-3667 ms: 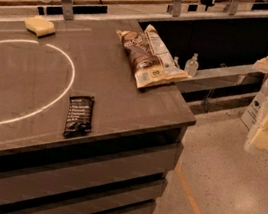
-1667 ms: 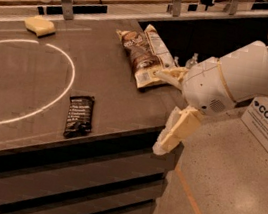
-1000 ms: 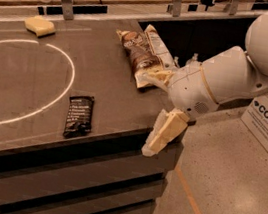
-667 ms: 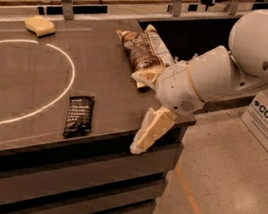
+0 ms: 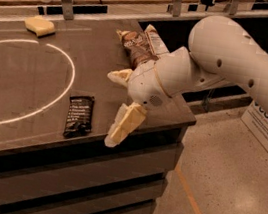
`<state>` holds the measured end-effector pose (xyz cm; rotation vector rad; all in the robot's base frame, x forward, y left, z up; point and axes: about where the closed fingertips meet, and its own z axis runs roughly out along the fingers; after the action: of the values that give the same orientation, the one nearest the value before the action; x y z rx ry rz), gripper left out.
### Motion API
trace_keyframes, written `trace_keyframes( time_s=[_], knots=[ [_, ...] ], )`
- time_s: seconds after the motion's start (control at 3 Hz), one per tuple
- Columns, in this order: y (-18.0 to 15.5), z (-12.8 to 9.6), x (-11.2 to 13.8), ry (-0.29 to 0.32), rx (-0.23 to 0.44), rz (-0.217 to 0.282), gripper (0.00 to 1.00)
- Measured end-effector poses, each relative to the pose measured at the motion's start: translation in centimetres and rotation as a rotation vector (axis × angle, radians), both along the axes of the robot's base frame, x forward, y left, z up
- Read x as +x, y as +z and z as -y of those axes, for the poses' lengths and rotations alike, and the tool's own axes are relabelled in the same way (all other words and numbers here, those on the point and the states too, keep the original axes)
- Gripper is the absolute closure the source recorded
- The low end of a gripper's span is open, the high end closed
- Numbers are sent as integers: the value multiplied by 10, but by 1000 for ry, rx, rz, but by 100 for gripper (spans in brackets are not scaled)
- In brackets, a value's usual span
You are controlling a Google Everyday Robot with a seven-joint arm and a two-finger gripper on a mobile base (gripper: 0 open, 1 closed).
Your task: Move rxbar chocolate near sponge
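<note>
Gripper spread wide, empty, just right of rxbar chocolate on surface; best centred over bar, fingers straddling its narrow width, before heading to the far-corner sponge.

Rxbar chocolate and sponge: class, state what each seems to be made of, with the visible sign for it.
The rxbar chocolate: probably thin plastic film, black with white print, lying flat. The sponge: likely soft foam, pale yellow, matte, with rounded corners. The gripper, open, hangs over the front edge of the table, just right of the bar.
</note>
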<state>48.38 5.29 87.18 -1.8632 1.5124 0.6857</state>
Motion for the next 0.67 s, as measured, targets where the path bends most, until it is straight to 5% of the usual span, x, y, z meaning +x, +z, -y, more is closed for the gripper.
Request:
trace_keyframes(
  time_s=[0.67],
  knots=[
    [-37,-50,19,2,53,-69,0]
  ],
)
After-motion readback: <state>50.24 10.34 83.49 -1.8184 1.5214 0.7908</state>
